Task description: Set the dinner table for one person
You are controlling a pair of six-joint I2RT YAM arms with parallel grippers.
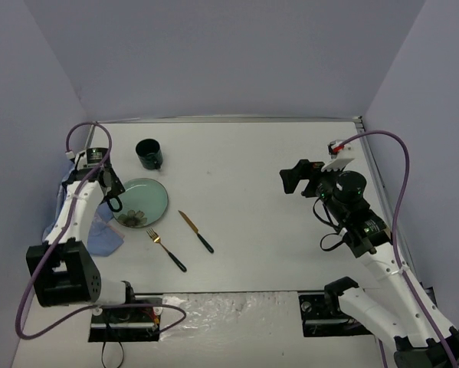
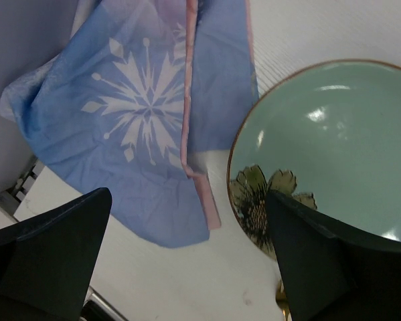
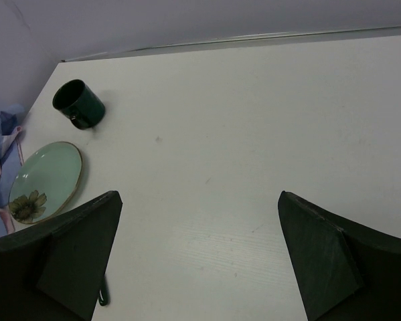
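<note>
Overall, the dinner table (image 1: 260, 192) is the largest item: a matte white rectangular top that fills the floor of the enclosure, with both arm bases mounted at its near edge.

1. Right arm: it reaches over the right half of the table. The right gripper (image 1: 294, 180) hangs above bare tabletop, well apart from every object. Jaws: spread wide, nothing between them.
2. Left arm: it extends along the left edge of the table. The left gripper (image 1: 114, 201) hangs over the boundary between cloth and plate. Jaws: released, fingers far apart, grasping nothing. It has no contact with the plate rim.
3. Blue cloth (image 2: 140, 120): it is printed with a white snowflake and has a pink hem. It lies crumpled at the left table edge, and its hemmed edge runs just beside the plate's left rim.
4. Plate (image 1: 149, 198): it is pale green with a thin brown rim and a flower motif near its near-left edge. It lies flat and carries nothing.
5. Mug (image 1: 149, 153): it is dark green, upright, and stands just beyond the plate.
6. Knife (image 1: 196, 231): it has a black handle and lies diagonally, right of the fork.
7. Fork (image 1: 166, 250): it has a black handle and lies roughly parallel to the knife, tines near the plate's near rim.
</note>
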